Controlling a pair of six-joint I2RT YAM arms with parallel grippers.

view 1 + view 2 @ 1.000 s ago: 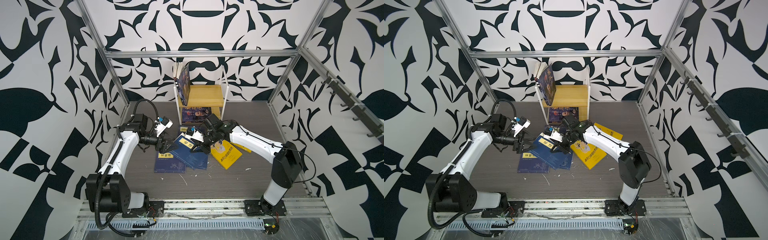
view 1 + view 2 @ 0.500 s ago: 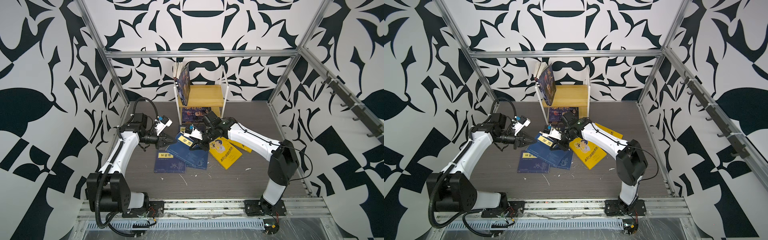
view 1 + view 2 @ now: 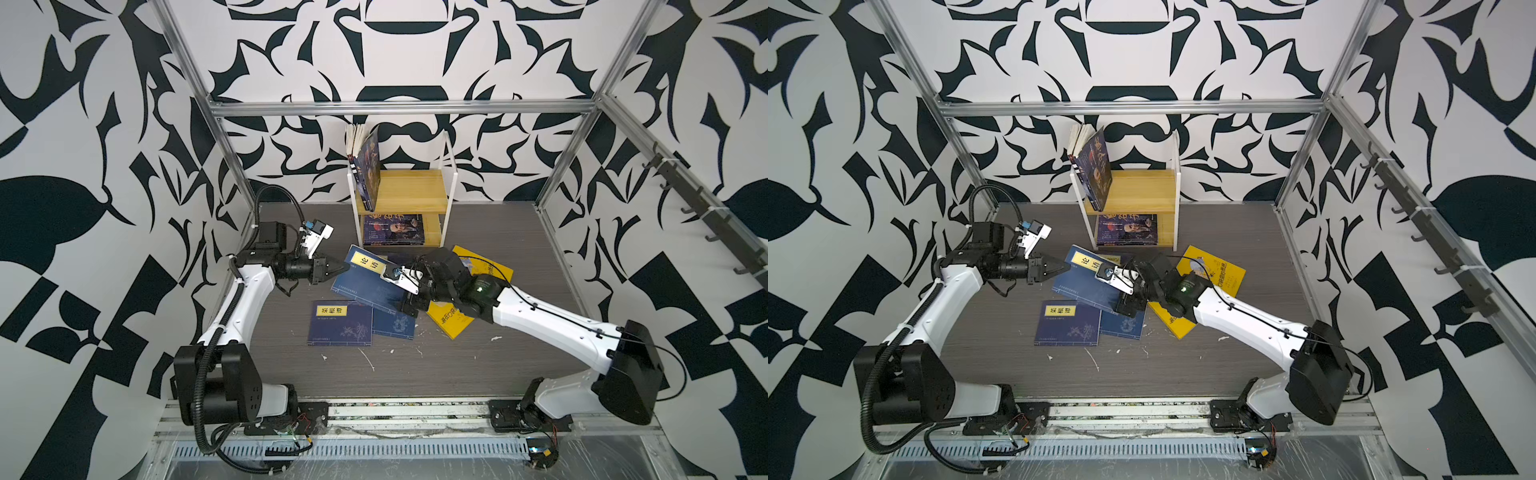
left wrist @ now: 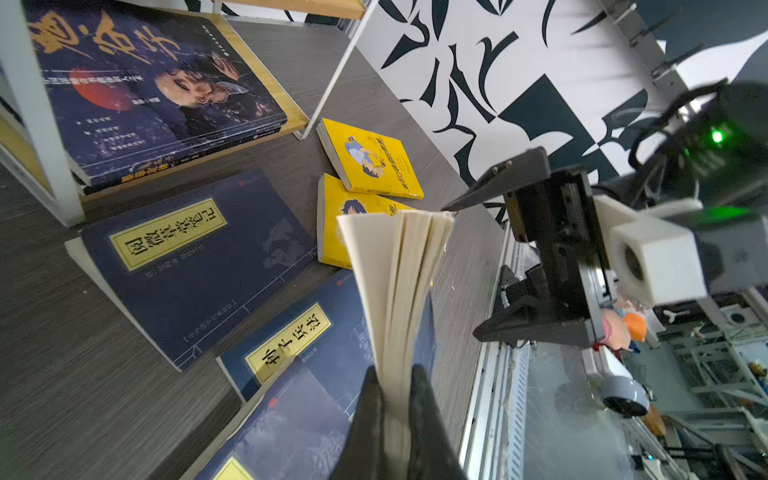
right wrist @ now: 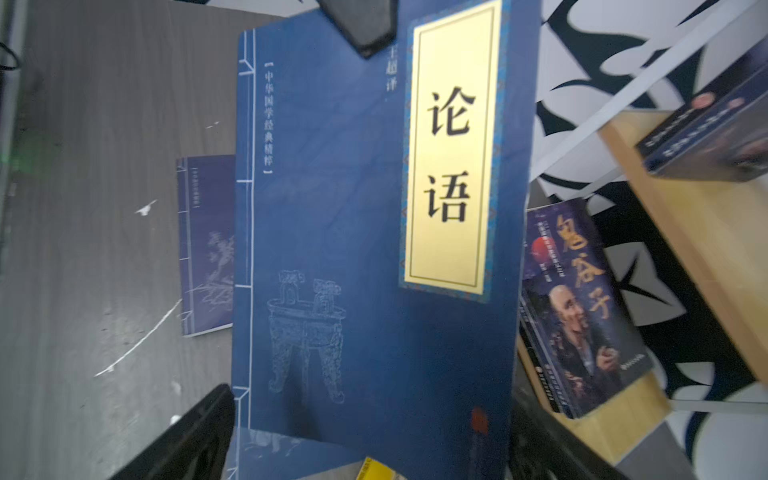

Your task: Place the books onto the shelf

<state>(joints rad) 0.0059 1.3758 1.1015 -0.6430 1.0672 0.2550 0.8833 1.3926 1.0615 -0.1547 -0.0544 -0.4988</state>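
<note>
Your left fingers [image 4: 368, 424] are pressed together on the page edge of a navy book [image 3: 370, 278]. They pinch its 9 o'clock corner, so you see it tilted up above the middle of the desk [image 3: 291, 365]. At 6 o'clock from it, two more navy books [image 3: 338, 328] lie flat and overlap. The shelf [image 3: 415, 191] stands at 12 o'clock. A dark book [image 3: 369, 170] leans at the 9 o'clock end of its top board, and the portrait book [image 3: 392, 228] lies flat on the lower board. Your right fingers [image 4: 498, 183] are spread wide, one on each side of the held book's 3 o'clock edge, not gripping it. Two yellow books [image 3: 482, 266] lie touching at 3 o'clock.
</note>
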